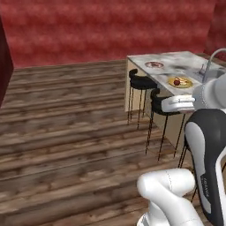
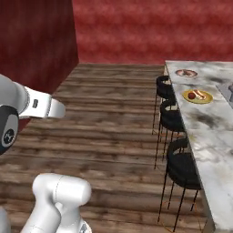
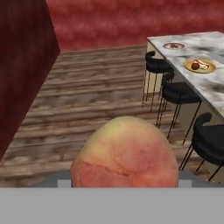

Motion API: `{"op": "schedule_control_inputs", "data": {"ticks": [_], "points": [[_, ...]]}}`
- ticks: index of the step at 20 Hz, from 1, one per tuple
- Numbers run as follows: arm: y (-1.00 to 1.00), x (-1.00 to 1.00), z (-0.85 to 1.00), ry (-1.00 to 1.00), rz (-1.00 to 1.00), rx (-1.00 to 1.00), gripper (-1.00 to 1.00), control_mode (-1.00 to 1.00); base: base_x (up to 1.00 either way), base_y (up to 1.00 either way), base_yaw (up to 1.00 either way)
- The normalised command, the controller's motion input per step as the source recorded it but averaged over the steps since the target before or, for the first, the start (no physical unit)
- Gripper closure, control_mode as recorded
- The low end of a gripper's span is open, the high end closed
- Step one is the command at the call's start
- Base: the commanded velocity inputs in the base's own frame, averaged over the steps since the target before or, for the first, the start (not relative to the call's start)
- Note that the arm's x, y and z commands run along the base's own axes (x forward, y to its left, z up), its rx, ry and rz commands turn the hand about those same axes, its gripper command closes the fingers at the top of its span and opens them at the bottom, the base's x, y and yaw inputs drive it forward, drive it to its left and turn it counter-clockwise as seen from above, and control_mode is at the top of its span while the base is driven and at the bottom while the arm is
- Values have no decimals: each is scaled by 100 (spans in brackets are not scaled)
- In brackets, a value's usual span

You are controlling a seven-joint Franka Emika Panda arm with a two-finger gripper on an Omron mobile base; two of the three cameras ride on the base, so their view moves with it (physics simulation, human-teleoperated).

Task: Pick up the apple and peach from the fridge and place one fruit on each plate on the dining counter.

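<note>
Hand view puts the peach right up against the lens, a yellow-to-red fruit sitting where the fingertips would rise; the fingers themselves are hidden behind it, so I judge the claw to be clamped on the peach rather than see it plainly. Beyond the fruit lies bare plank floor, then a row of black stools tucked along the edge of the dining worktop, which runs away up the right side of the picture. On that marbled top the yellow-orange rimmed plate comes first and already carries a small red fruit, which I take to be the apple; past it, nearer the far end, sits the dark brown-red rimmed plate, with no fruit on it. So the target for the peach lies ahead and to the right of the claw, beyond the filled plate and well apart across open floor. I judge the base must drive closer before the arm can reach it.
</note>
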Motion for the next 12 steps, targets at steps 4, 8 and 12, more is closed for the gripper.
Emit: {"op": "schedule_control_inputs", "data": {"ticks": [4,8,12], "points": [[0,0,0,0,0,0,100,100,100,98,-55],[0,0,0,0,0,0,100,100,100,91,-61],[0,0,0,0,0,0,100,100,100,87,-64]]}}
